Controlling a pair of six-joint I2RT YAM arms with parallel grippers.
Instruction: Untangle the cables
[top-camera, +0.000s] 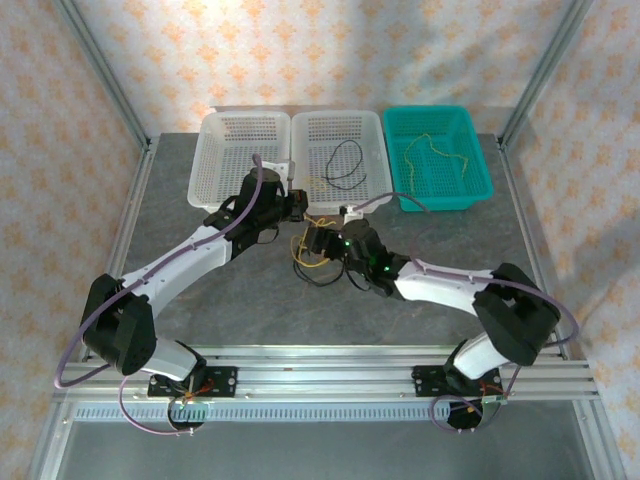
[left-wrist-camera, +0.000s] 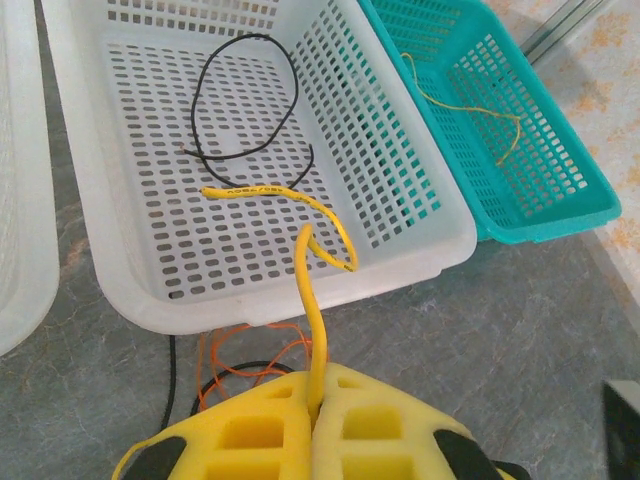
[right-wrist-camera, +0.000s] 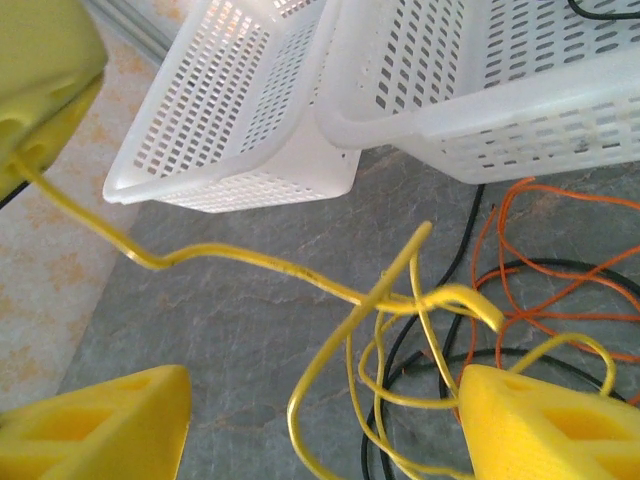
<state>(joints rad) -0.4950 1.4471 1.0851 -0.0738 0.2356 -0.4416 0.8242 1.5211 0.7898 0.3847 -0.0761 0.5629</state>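
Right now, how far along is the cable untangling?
Done: one black cable lies in the middle white basket, one yellow cable in the teal basket. In hand: the left gripper is shut on a second yellow cable, its free end hanging in the air in front of that white basket; the right gripper is open over the tangle. Left: its yellow, black and orange strands, knotted on the table.

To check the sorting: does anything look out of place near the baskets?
Yes. One yellow cable hangs in front of the white basket: its end is free in the air, while the left fingers pinch it.
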